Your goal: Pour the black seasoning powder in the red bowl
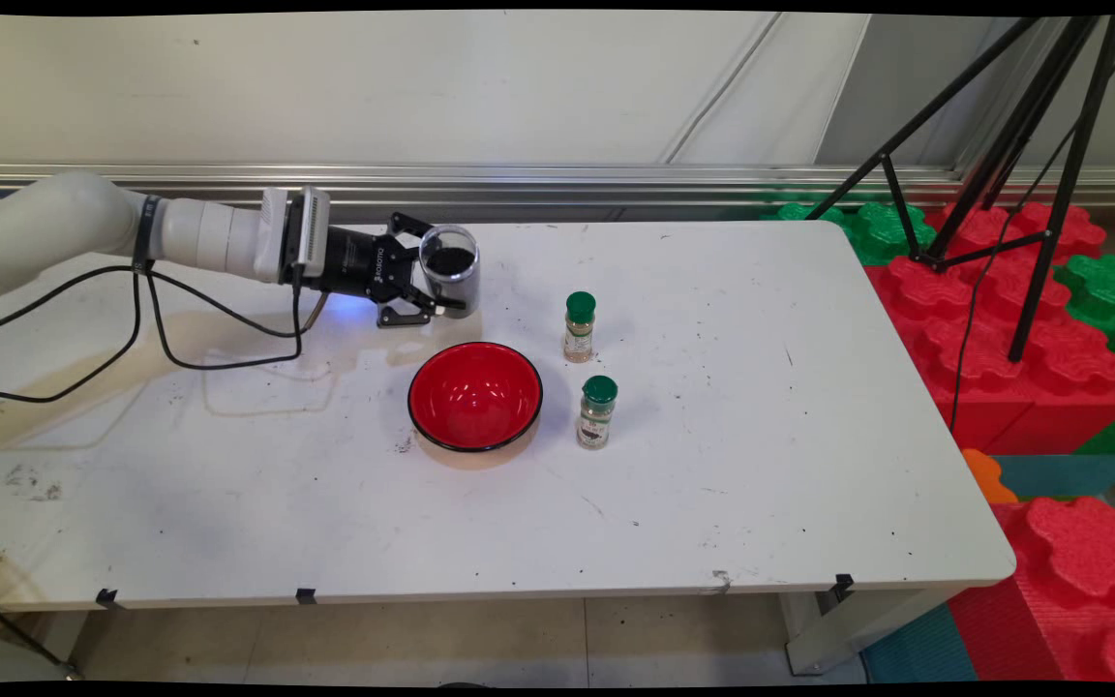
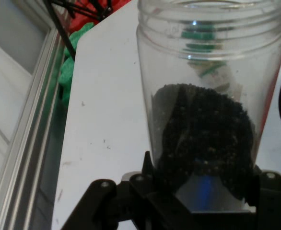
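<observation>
Gripping a clear lidless jar [image 1: 450, 269] of black granules, the gripper [image 1: 427, 281] hovers near the white table's [image 1: 761, 484] far edge, just behind the red bowl [image 1: 475, 395]. Two green-capped spice bottles [image 1: 579, 326] [image 1: 597, 411] stand right of the bowl, with open tabletop beyond.

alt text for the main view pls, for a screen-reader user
A black gripper on a white arm holds an open clear jar of dark grains above a white table, behind a red bowl. Two green-capped spice bottles stand right of the bowl.
</observation>
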`<state>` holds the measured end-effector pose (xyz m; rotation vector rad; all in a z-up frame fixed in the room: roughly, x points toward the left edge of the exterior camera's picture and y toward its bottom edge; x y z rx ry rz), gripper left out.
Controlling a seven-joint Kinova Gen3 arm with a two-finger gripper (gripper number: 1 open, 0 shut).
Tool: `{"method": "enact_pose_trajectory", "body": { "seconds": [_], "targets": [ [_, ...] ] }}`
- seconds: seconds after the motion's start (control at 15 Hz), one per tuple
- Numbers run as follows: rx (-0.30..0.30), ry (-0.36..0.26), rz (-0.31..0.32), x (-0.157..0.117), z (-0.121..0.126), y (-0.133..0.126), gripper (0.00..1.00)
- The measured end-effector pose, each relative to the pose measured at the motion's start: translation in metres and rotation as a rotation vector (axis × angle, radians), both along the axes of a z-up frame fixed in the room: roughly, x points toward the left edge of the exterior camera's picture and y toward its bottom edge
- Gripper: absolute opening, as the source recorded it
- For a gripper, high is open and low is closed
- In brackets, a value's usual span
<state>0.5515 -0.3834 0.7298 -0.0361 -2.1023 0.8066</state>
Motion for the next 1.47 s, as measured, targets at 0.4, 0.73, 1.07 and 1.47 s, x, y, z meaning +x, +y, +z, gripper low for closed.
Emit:
{"method": "enact_pose_trajectory", "body": {
  "seconds": [0.4,0.73,1.07,1.47],
  "targets": [
    [-0.105,-0.091,-0.068,-0.005,-0.001,0.002,0.0],
    [-0.197,-0.173,-0.127,-0.007,-0.002,0.002,0.0],
    [-0.267,-0.243,-0.166,-0.008,-0.003,0.001,0.0],
    [-0.356,-0.327,-0.205,-0.011,-0.004,-0.002,0.0]
  ]
}}
